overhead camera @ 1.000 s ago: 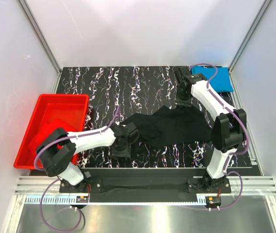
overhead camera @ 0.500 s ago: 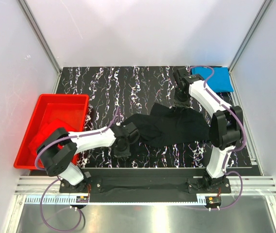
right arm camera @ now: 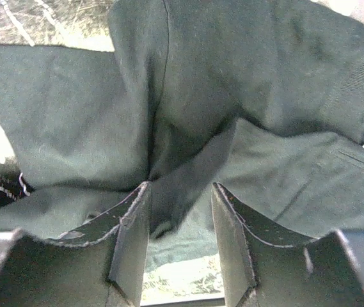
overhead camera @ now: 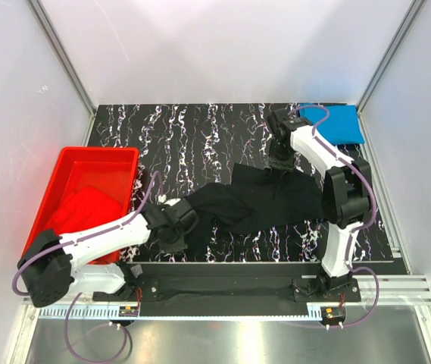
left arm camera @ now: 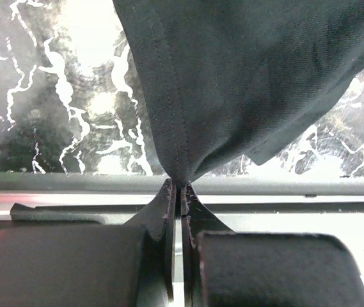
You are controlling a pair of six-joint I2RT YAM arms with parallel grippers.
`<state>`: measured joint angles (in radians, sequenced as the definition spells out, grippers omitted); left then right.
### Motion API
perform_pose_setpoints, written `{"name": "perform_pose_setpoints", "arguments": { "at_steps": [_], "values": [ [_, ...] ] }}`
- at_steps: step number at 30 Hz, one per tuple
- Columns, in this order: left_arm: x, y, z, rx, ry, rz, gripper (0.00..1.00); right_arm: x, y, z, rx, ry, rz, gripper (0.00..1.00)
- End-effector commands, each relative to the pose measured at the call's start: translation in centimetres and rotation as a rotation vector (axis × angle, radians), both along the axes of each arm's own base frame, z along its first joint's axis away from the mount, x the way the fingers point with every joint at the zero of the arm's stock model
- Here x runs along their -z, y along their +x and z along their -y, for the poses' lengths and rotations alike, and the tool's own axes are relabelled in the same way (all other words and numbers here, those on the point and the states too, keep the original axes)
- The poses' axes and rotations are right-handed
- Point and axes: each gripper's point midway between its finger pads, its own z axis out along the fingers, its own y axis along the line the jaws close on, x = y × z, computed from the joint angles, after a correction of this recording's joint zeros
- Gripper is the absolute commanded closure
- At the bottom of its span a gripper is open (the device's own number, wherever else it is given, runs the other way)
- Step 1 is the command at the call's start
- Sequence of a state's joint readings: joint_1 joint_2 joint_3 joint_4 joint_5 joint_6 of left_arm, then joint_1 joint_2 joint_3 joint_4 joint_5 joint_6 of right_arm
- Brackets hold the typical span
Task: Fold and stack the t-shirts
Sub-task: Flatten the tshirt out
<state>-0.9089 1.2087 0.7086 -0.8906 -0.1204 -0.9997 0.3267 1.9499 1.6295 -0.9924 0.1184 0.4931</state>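
A black t-shirt (overhead camera: 268,201) lies crumpled across the middle of the dark marbled table. My left gripper (overhead camera: 171,235) is shut on its hemmed left edge, and in the left wrist view the cloth (left arm camera: 245,83) fans out from the pinched fingertips (left arm camera: 180,188). My right gripper (overhead camera: 279,159) hovers at the shirt's far right end. There its jaws (right arm camera: 180,188) stand open, with a loose fold of black fabric (right arm camera: 265,77) hanging between them. At the back right corner rests a folded bright blue t-shirt (overhead camera: 340,121). A red t-shirt (overhead camera: 79,208) lies bunched inside the tub.
The red plastic tub (overhead camera: 98,152) stands at the table's left edge, beside the left arm. White walls close in the left, right and far sides. A metal rail runs along the near edge (left arm camera: 265,185), close behind the left gripper.
The left gripper shut on the black shirt's left edge and drew it toward the near left, stretching the cloth. The right gripper opened and released the shirt's far end.
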Motion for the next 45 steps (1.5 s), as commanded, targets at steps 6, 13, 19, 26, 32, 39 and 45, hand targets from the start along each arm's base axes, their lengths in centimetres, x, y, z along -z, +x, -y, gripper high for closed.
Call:
{"name": "perform_pose_setpoints", "arguments": {
  "at_steps": [6, 13, 19, 26, 32, 39, 45],
  "values": [
    [0.2, 0.0, -0.5, 0.006, 0.029, 0.003, 1.00, 0.5, 2.5, -0.7, 0.049, -0.002, 0.038, 0.59],
    [-0.3, 0.1, -1.1, 0.014, 0.038, 0.029, 1.00, -1.1, 1.4, -0.1, 0.042, -0.016, 0.045, 0.61],
    [-1.4, 0.8, -1.7, 0.022, 0.069, 0.066, 1.00, -3.1, 0.6, 1.2, 0.052, -0.057, 0.078, 0.86],
    [-3.7, 1.9, -2.2, 0.013, 0.084, 0.141, 1.00, -5.7, 0.2, 2.9, 0.038, -0.132, 0.120, 0.93],
    [-10.8, 5.4, -2.5, -0.003, 0.080, 0.319, 1.00, -10.0, 0.2, 4.2, 0.049, -0.171, 0.208, 1.00],
    [-25.5, 14.1, -5.3, -0.120, 0.053, 0.661, 1.00, -24.1, 2.4, 8.8, 0.174, -0.133, 0.581, 1.00],
    [-38.5, 22.1, -9.8, -0.268, -0.055, 0.918, 1.00, -38.0, 3.5, 13.5, 0.257, -0.134, 0.956, 1.00]
  ]
}}
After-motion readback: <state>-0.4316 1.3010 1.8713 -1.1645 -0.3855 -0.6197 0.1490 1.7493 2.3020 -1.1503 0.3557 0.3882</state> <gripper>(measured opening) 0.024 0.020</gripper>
